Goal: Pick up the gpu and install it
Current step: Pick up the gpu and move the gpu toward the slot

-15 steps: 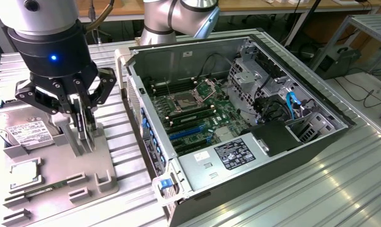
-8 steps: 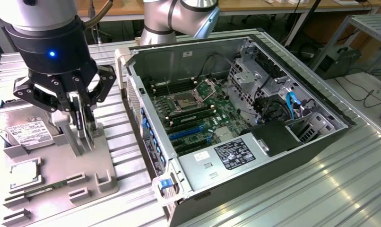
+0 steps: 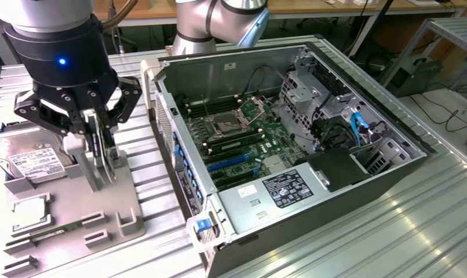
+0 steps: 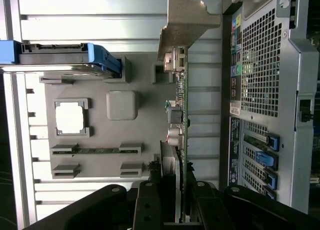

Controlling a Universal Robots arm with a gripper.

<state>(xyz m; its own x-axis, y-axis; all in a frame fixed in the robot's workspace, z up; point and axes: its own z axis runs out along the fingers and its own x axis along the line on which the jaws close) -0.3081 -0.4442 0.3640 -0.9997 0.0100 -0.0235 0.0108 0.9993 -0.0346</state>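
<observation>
Step in hand: judged to be the pick-up of the gpu from its holder. Installation has not begun, and the blue expansion slots (image 3: 229,162) in the case look vacant.
Task item: thin green gpu card with a silver metal end bracket (image 3: 104,147) (image 4: 183,115). It stands on edge at the edge of the grey moulded fixture tray (image 3: 71,231) (image 4: 145,105) that faces the case.
Jaws: the black two-fingered gripper (image 3: 101,165) (image 4: 175,187) comes down from above. Its jaws are clenched on the gpu, one against each face.
Seating: I cannot tell whether the card's lower edge has left its slot in the tray.
Neighbours: a silver boxy hard drive with a white label (image 3: 29,159) lies towards the tray edge away from the case. A narrow green memory stick (image 4: 97,151) lies in its own pocket, apart from the gpu.
Case: open black and silver computer case (image 3: 372,191) (image 4: 260,65) on the ribbed aluminium tabletop (image 3: 419,231), just beside the tray.
Method advised: keep the card upright and draw it straight along its own plane, without twist. A thin board is likely to flex or bind if it is tilted in the holder.
Grip advised: firm but not crushing, as one jaw appears to bear on the heatsink side.
Risks: the bracket could catch on the tray's holder posts. The case wall is close on the card's side, which leaves little room for sideways drift.
</observation>
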